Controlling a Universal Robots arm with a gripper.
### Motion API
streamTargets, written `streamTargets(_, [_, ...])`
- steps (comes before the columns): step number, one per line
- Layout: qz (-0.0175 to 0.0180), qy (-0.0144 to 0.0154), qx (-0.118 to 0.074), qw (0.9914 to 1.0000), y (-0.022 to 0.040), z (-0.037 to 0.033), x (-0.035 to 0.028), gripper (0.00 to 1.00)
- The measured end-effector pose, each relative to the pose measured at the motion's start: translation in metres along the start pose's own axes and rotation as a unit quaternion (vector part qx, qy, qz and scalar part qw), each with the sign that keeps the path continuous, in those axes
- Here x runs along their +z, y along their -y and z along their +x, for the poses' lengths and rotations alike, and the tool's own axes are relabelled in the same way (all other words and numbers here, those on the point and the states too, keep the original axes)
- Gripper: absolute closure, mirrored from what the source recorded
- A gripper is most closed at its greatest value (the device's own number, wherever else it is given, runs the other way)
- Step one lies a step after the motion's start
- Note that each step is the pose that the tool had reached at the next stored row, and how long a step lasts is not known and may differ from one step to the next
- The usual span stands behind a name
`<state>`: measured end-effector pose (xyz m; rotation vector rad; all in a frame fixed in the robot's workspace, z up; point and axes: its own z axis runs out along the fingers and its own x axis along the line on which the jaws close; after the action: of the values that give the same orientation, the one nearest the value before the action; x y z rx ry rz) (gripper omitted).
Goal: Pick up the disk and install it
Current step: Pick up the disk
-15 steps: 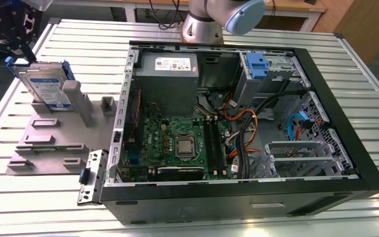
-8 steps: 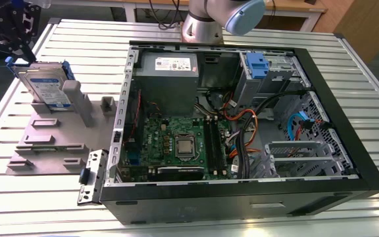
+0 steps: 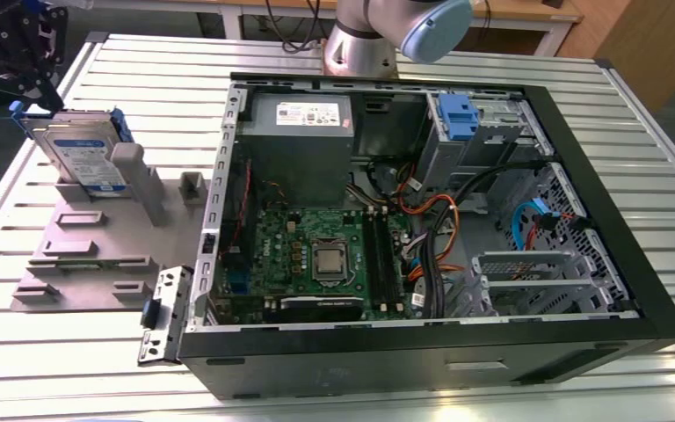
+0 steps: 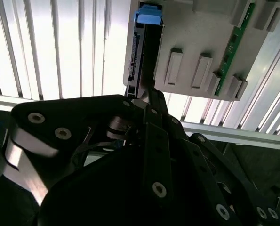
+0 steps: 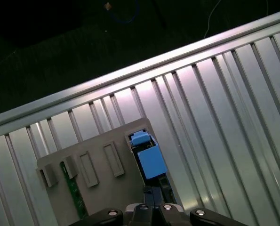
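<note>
Exterior view puts the disk (image 3: 80, 154) at the upper left of the frame. It stands on edge in the grey stand (image 3: 91, 237) with its labelled face toward the camera, well apart from the open computer case (image 3: 654, 290) at centre and right. My gripper (image 3: 42, 98) sits just above the disk's top edge, in the far upper left corner, so the disk lies straight below the jaws.

From the second wrist view I read the alignment. The disk (image 4: 135, 52) is edge-on, and its thin long edge runs straight away from the gripper (image 4: 144, 100) to the blue tab (image 4: 149, 14); I judge that to be in line with the jaw gap. First wrist view agrees, with the blue tab (image 5: 151, 160) just beyond the gripper (image 5: 151, 195). The jaws are shut, but I cannot tell whether they are pinching the disk. With 1 arm, this is the only approach I have.
</note>
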<state>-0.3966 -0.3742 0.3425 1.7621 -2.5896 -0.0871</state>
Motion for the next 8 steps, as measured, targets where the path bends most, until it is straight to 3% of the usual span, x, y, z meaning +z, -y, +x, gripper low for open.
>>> streamTargets(8, [0.0, 0.0, 0.0, 1.0, 0.0, 0.0, 0.0, 0.89])
